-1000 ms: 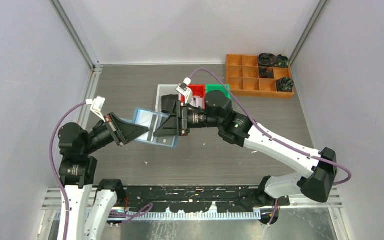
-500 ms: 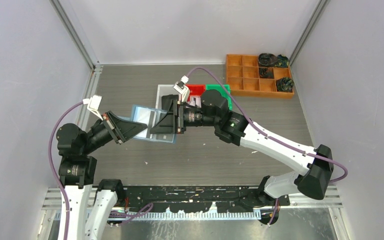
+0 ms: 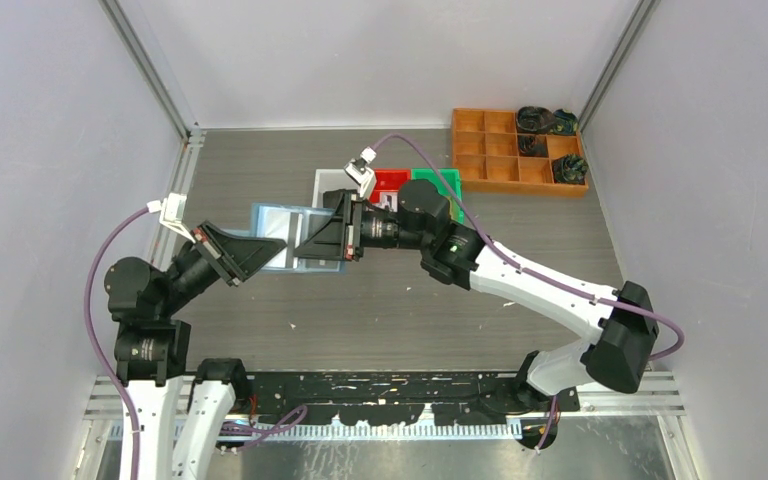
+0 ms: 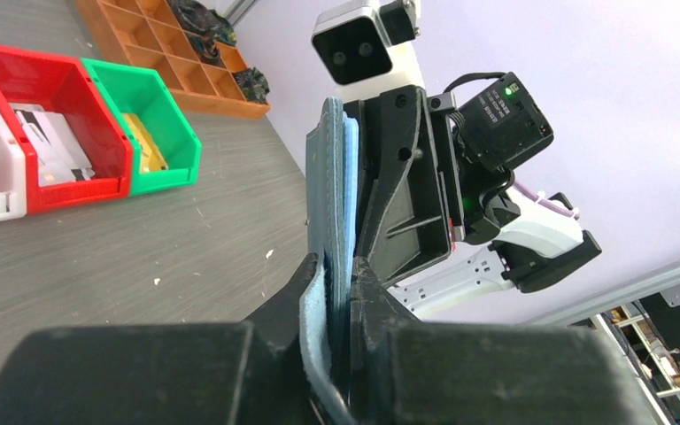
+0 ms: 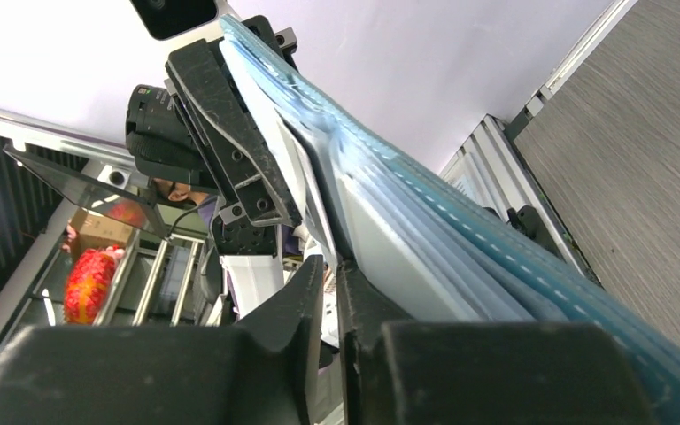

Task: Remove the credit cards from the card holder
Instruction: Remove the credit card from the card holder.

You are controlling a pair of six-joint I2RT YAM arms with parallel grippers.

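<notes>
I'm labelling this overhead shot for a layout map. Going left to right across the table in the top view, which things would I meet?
card holder → red bin → green bin → orange tray

Everything is lit brightly and evenly; soft shadows are cast on the table [image 3: 380, 310]. Near fingers [image 4: 142, 372] are blurred in wrist views.
</notes>
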